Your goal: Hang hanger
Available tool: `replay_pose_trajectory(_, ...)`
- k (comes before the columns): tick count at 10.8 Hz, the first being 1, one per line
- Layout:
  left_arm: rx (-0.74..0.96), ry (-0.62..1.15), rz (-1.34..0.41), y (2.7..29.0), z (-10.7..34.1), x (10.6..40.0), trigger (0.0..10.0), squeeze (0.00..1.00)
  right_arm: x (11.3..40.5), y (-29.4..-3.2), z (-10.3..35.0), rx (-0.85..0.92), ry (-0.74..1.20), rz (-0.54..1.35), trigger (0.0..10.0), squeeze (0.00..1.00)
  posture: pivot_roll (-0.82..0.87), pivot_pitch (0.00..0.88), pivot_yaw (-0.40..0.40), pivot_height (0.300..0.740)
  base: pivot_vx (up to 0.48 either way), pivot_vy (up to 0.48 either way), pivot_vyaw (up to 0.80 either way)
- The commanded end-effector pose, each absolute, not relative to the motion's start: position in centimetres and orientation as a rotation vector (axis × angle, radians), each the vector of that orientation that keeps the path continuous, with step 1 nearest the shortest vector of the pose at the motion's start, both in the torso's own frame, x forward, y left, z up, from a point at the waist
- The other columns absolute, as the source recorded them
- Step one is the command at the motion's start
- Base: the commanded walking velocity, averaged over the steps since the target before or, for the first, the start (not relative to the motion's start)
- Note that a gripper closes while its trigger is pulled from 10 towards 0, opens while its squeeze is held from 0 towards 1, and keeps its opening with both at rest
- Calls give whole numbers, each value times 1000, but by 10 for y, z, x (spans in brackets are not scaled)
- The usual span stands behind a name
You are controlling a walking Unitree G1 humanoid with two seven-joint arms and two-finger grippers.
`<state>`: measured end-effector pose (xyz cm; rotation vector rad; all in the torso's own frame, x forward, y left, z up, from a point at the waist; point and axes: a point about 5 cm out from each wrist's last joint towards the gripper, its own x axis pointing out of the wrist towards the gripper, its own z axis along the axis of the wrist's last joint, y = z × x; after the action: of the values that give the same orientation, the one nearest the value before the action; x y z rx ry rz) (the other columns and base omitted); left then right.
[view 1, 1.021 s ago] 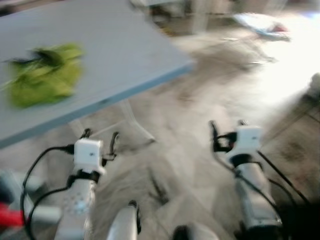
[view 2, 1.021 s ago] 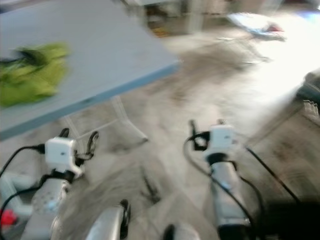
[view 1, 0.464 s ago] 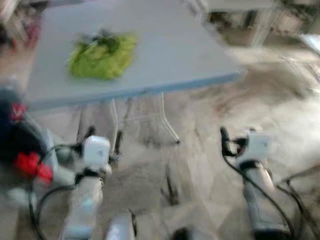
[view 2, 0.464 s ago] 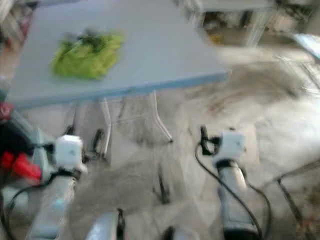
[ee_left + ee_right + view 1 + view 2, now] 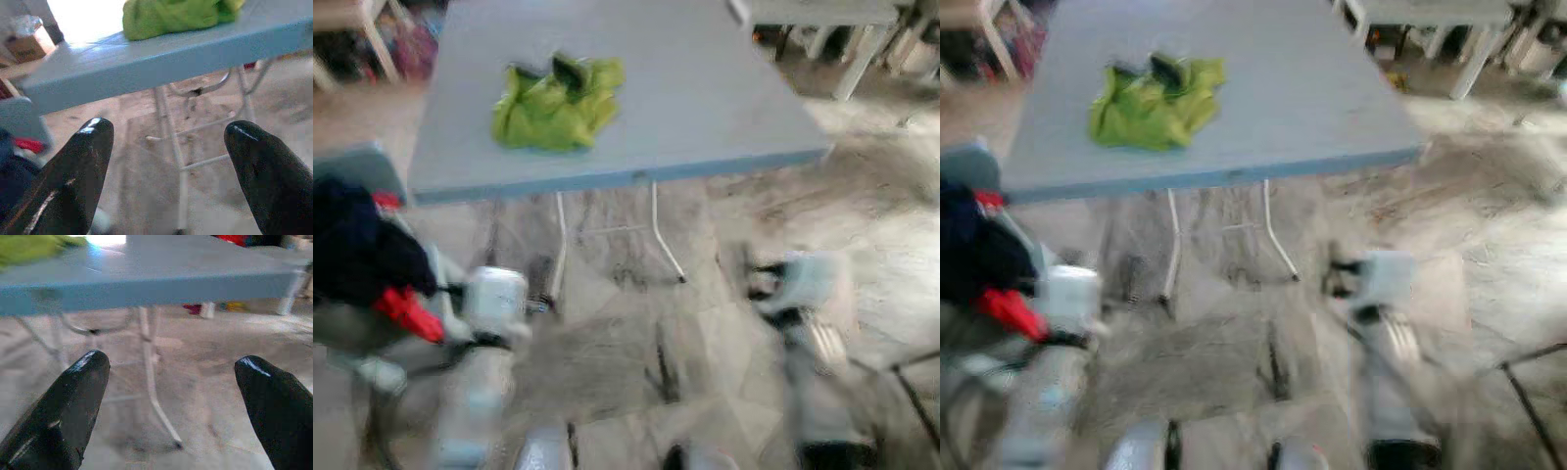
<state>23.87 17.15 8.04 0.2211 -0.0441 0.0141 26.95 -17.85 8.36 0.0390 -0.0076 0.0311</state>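
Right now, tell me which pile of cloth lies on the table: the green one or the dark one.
The green garment lies crumpled on the grey table. The dark blue and red bundle sits lower, off the table's left front corner, beside the left arm.

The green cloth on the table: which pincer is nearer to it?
Left. The left pincer hangs below the green cloth; the right pincer is farther, toward the table corner.

Green cloth (image 5: pixel 558 102) on table (image 5: pixel 705 88), blurred.
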Motion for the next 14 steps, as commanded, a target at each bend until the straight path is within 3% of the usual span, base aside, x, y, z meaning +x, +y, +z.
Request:
replay_pose_trajectory(1, 192, -59, -8, 166, 82, 239, 10000, 0, 266, -190, 82, 21, 5, -1, 10000, 0, 13, 153, -36, 740, 0, 480, 0)
replay_pose_trajectory(14, 154, -4, 159, 193, 72, 259, 10000, 0, 277, -192, 89, 10, -9, 3, 10000, 0, 15, 150, -50, 740, 0, 480, 0)
